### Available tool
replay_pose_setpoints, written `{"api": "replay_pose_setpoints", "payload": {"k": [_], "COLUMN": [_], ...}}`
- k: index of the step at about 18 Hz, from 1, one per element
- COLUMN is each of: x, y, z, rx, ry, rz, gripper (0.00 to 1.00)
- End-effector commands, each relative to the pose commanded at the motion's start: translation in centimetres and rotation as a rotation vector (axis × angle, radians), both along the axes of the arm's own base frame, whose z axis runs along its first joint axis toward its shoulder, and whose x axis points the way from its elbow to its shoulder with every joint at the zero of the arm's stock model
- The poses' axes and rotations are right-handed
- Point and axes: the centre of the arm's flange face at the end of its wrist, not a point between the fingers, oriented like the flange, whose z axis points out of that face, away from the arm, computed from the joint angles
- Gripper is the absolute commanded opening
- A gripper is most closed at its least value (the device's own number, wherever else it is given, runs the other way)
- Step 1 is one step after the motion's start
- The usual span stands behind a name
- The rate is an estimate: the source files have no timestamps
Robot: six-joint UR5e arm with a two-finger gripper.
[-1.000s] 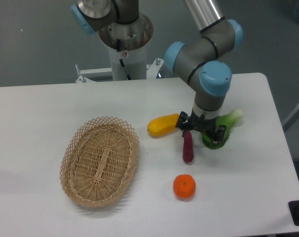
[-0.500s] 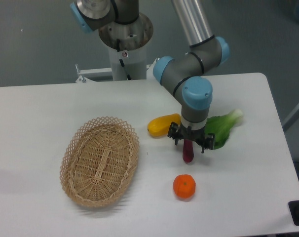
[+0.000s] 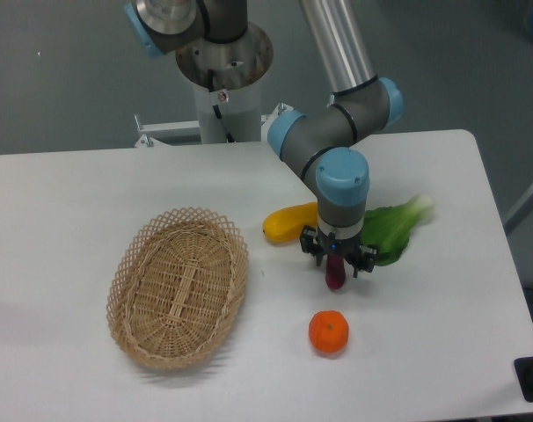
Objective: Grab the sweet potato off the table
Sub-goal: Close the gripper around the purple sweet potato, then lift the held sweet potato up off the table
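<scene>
Where a second ago the whole length of the sweet potato (image 3: 335,276) lay in plain sight, only its lower end now shows, right of centre in the frame, flat on the white desk (image 3: 73,202). The end effector (image 3: 338,257) has slid left from above the leafy green vegetable (image 3: 392,230) and now sits directly over the tuber's upper half, covering it. Its fingers look spread to either side of the purple body — though whether they touch it cannot be told from this angle. My reading: the approach is done and the grasp itself is next, with nothing lifted yet. Just upper left of the tuber lies the yellow fruit (image 3: 289,221), close enough to be nudged; the orange (image 3: 328,331) sits below, the wicker basket (image 3: 178,286) well apart at left.
</scene>
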Motion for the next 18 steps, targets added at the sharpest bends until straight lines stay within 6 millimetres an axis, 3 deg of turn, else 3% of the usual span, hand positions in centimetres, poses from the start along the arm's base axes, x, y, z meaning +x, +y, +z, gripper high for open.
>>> {"api": "replay_pose_setpoints", "payload": {"k": [4, 8, 14, 18], "x": [-0.4, -1.8, -4.1, -3.9], "y": [0.1, 1.0, 3.0, 3.3], "z": [0.8, 3.7, 12.0, 19.2], "rx": [0.008, 0.042, 0.099, 0.109], "ry": [0.014, 0.064, 0.134, 0.095], "rz": [-0.017, -0.02, -0.037, -0.093], "gripper": [0.13, 0.13, 0.13, 0.13]}}
